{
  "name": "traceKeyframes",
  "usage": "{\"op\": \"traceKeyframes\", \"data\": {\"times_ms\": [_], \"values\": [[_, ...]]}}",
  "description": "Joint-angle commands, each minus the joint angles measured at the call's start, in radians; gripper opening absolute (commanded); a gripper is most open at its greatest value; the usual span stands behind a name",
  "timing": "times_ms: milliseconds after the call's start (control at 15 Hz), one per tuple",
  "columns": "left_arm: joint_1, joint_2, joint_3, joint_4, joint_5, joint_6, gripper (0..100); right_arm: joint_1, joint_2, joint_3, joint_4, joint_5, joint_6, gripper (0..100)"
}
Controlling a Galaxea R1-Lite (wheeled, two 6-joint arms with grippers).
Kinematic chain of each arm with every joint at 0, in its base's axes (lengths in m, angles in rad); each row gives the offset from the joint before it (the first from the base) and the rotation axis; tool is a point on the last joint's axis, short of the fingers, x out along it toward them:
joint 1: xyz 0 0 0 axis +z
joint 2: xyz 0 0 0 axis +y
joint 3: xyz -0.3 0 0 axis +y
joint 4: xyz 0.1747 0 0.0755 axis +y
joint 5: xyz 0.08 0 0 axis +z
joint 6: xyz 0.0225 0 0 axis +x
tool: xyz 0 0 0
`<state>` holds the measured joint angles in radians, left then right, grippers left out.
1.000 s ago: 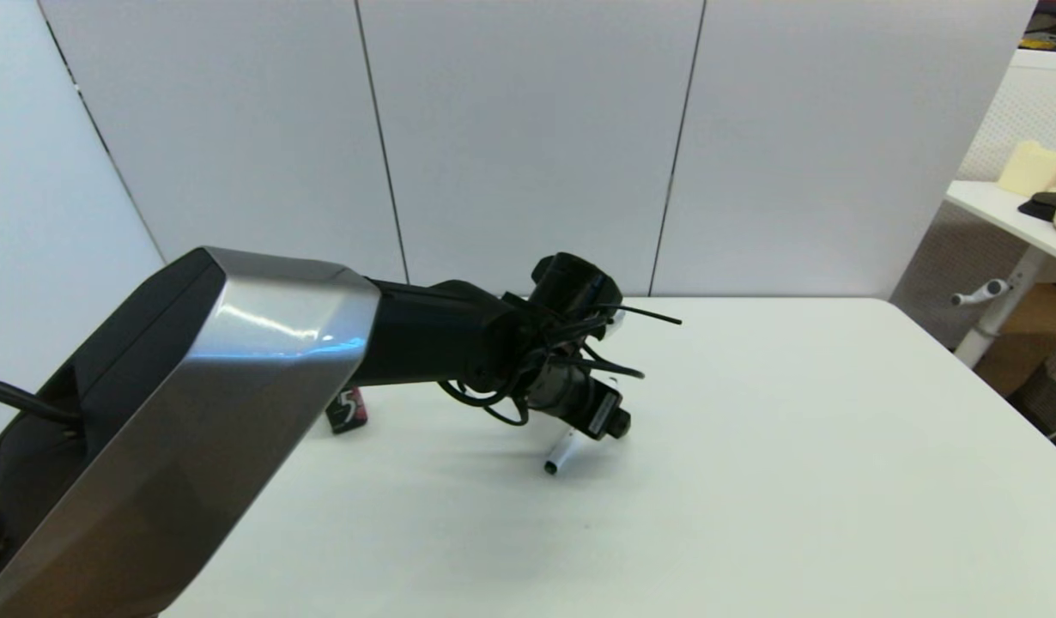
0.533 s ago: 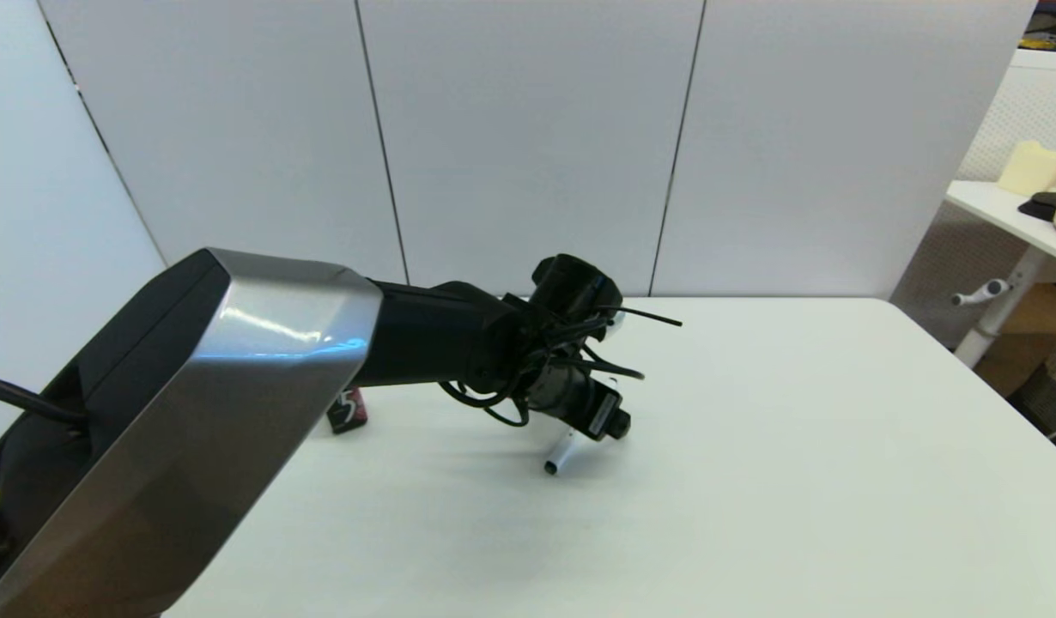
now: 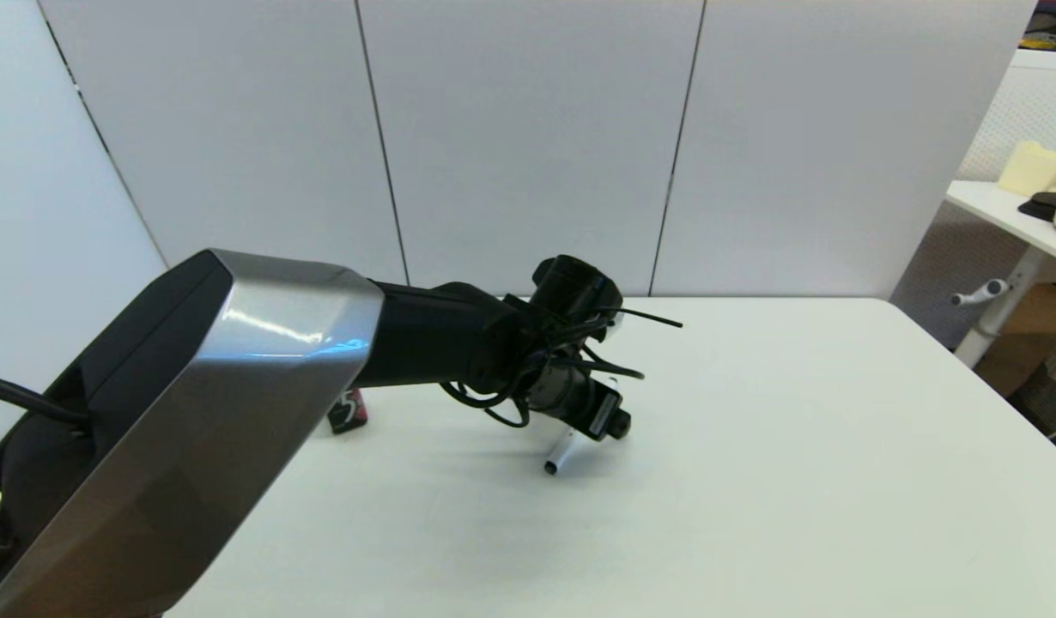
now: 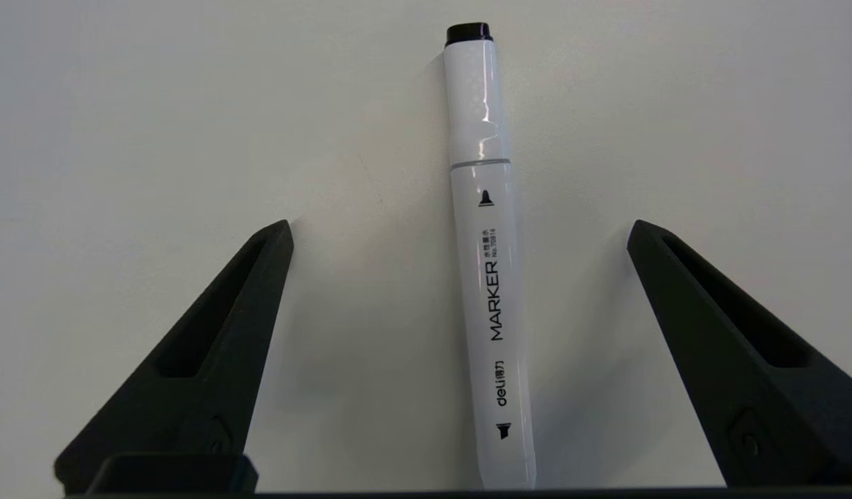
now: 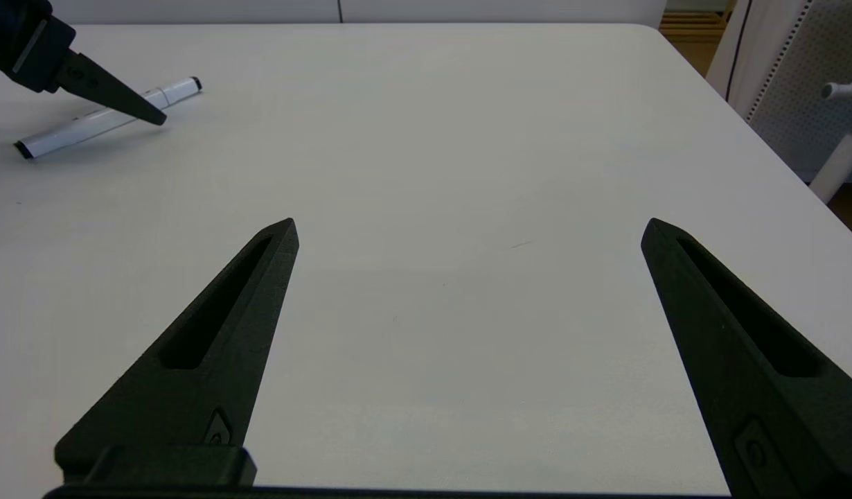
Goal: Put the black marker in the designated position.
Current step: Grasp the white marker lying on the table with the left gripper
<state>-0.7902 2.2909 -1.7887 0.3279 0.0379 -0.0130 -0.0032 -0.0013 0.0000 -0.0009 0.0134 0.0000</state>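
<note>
On the white worktop (image 3: 751, 446), the left hand (image 4: 460, 232) hangs low over the black marker (image 4: 492, 277), fingers (image 4: 211, 346) spread wide apart w/ the white barrel lying untouched on the surface between them. Judged from that straddle, it's lined up to close across the barrel, grasp not yet made. Left wrist view shows what the head view can't: the full barrel, its "MARKER" print, and clear gaps on both sides. Head view, blocked by the arm, shows only the pen's near end, a bit of white barrel w/ a black tip, but it alone shows the target: a small black box (image 3: 349, 411) w/ pink patches and a white "5", standing well apart toward the robot's left. Right hand (image 5: 467, 229) sits idle near the worktop's right side, fingers also apart, holding nothing; its view catches the marker side-on under a left fingertip.
</note>
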Motion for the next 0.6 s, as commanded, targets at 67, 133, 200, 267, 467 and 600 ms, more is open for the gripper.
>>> {"op": "traceKeyframes", "data": {"times_ms": [67,133,200,267,467,600], "values": [[0.000,0.001,0.002,0.002,0.000,-0.001,100,0.000,0.001,0.000,-0.001,0.000,0.000,100],[0.000,0.001,0.002,0.002,0.000,-0.001,100,0.000,0.001,0.000,-0.001,0.000,0.000,100],[0.000,0.001,0.000,0.002,0.000,-0.001,100,0.000,0.001,-0.002,-0.001,0.000,0.000,100],[0.000,0.001,0.002,0.000,0.000,-0.001,100,0.000,0.001,0.000,-0.001,0.000,0.000,100],[0.000,0.004,0.002,0.002,0.002,-0.001,0,0.000,0.001,0.000,-0.001,0.000,0.000,100],[0.000,0.006,0.002,0.002,0.002,-0.001,0,0.000,0.001,0.000,-0.001,0.000,0.000,100]]}}
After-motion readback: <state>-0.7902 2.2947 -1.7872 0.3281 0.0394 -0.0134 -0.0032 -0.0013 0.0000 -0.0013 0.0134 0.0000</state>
